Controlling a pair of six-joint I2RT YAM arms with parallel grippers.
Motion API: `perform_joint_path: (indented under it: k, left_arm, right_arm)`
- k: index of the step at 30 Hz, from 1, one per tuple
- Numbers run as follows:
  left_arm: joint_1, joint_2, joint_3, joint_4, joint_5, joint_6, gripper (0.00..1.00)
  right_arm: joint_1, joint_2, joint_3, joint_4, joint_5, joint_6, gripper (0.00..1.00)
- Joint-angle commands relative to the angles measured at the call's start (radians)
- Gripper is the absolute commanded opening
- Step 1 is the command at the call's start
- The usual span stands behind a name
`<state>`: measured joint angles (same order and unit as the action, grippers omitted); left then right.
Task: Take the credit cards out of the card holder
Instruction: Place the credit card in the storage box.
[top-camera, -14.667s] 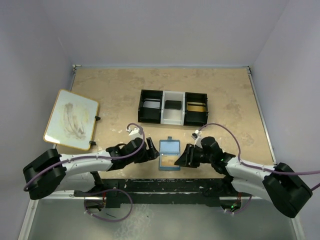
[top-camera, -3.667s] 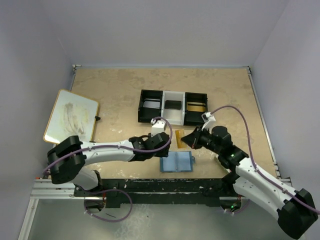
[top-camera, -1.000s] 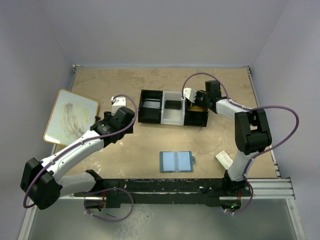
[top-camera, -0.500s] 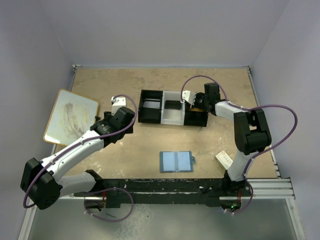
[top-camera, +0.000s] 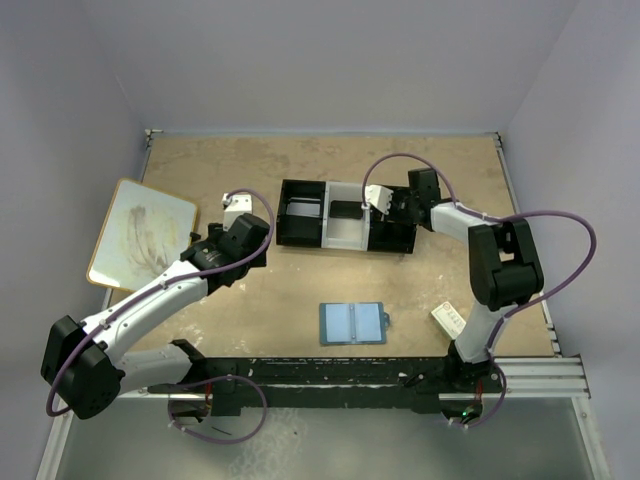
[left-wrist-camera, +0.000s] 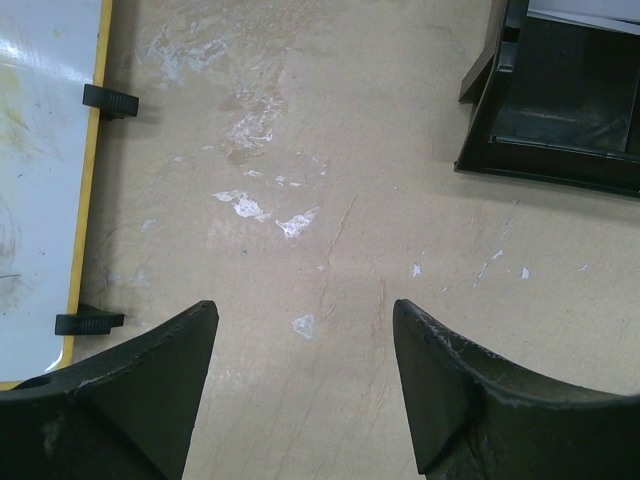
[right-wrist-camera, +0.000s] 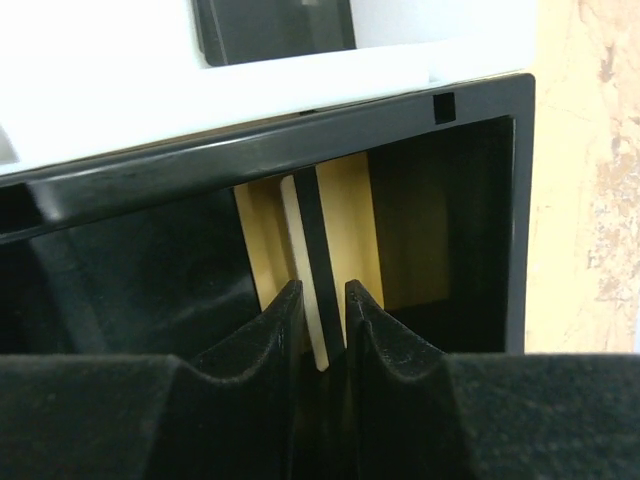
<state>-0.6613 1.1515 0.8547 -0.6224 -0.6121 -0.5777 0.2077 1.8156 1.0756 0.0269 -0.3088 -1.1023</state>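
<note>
Lying open and flat near the front edge of the table (top-camera: 250, 170), the blue card holder (top-camera: 352, 323) sat between the two arm bases. Its two inner panels faced up and its snap tab pointed right, well apart from both grippers. To its right, near the right arm's base, lay a small white box with red print (top-camera: 449, 318).

Farther in on the left, the left gripper (left-wrist-camera: 305, 320) hung over bare tabletop with its jaws spread wide and nothing between them. The yellow-framed whiteboard (top-camera: 142, 238) lay to its left, and a corner of the compartment tray (top-camera: 345, 235) showed ahead to its right.

Beyond that, the tray stood across the middle of the table, black at both ends and white in the middle. The right gripper (right-wrist-camera: 322, 290) was at the tray's right-hand black compartment. Its jaws stood only a narrow slit apart, and the near end of the gold card (right-wrist-camera: 352, 230), marked with a dark stripe, ran into that slit. Whether the pads pressed on the card could not be told. The card itself was inside the compartment, out of the card holder.
</note>
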Motion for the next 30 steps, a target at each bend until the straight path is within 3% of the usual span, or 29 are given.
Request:
perform_joint_path:
  k: [1, 8, 13, 14, 16, 17, 23, 25, 26, 28, 30]
  left_arm:
    - [0.006, -0.023, 0.006, 0.012, 0.001, 0.034, 0.69]
    - [0.007, -0.031, 0.004, 0.014, 0.009, 0.035, 0.69]
    - [0.007, -0.056, 0.002, 0.016, -0.001, 0.030, 0.69]
    - [0.007, -0.061, 0.002, 0.015, -0.007, 0.028, 0.69]
    - [0.006, -0.072, 0.003, 0.011, -0.023, 0.022, 0.69]
    - [0.006, -0.079, 0.002, 0.010, -0.031, 0.020, 0.69]
    - [0.006, -0.128, -0.003, 0.012, -0.069, 0.008, 0.71]
    - [0.007, -0.140, -0.004, 0.008, -0.086, 0.002, 0.72]
    - [0.007, -0.145, -0.004, 0.005, -0.098, -0.001, 0.72]
    - [0.006, -0.154, -0.001, -0.001, -0.121, -0.010, 0.72]
    - [0.006, -0.161, -0.001, -0.005, -0.133, -0.013, 0.72]
  right_arm:
    - [0.002, -0.075, 0.014, -0.062, -0.069, 0.019, 0.28]
    - [0.002, -0.121, 0.018, -0.043, -0.058, 0.098, 0.30]
    - [0.005, -0.282, -0.021, 0.151, -0.019, 0.481, 0.39]
    - [0.007, -0.327, -0.039, 0.191, -0.021, 0.613, 0.45]
    - [0.022, -0.429, -0.080, 0.228, 0.054, 0.883, 0.79]
    - [0.035, -0.475, -0.097, 0.219, 0.098, 1.010, 0.82]
    - [0.157, -0.643, -0.191, -0.076, 0.282, 1.570, 0.86]
    - [0.254, -0.678, -0.244, -0.149, 0.343, 1.698, 0.86]
    - [0.303, -0.697, -0.273, -0.163, 0.374, 1.761, 0.84]
    - [0.412, -0.729, -0.337, -0.161, 0.389, 1.866, 0.69]
    - [0.473, -0.761, -0.415, -0.152, 0.385, 1.983, 0.69]
